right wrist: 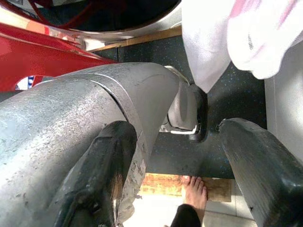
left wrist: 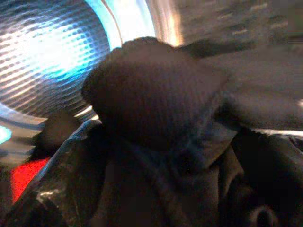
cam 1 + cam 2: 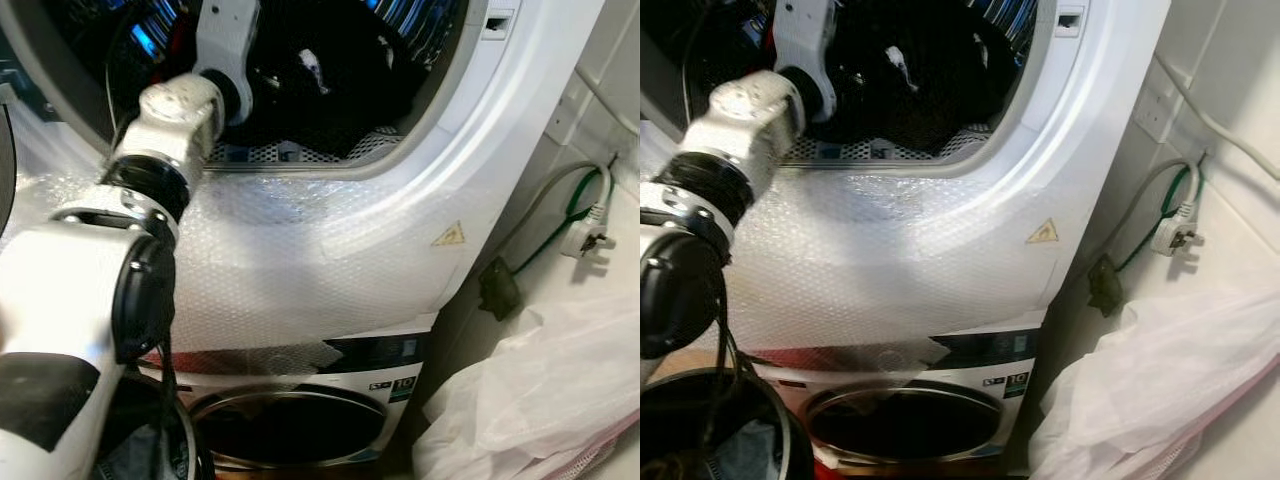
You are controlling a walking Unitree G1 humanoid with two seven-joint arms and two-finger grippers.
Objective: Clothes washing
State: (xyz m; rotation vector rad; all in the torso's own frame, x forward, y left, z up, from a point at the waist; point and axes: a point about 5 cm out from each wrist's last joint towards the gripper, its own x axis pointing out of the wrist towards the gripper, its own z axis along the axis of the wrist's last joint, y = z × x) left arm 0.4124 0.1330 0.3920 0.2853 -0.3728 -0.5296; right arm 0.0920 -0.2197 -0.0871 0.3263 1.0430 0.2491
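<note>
I am reaching my left arm (image 3: pixel 175 120) into the upper machine (image 3: pixel 330 240), whose drum (image 2: pixel 52 52) is holding the dark clothes (image 3: pixel 330 90). My left gripper is buried in cloth; I cannot tell its grip. My right gripper (image 1: pixel 180 156) is hanging wide open, holding nothing. I should be pushing deep, keeping fabric off the rim. A yellow warning triangle (image 3: pixel 448 236) is showing; the lower machine's label (image 3: pixel 400 385) reads "10".

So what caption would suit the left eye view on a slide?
Left arm reaching into the upper drum among dark clothes, above a second machine.
</note>
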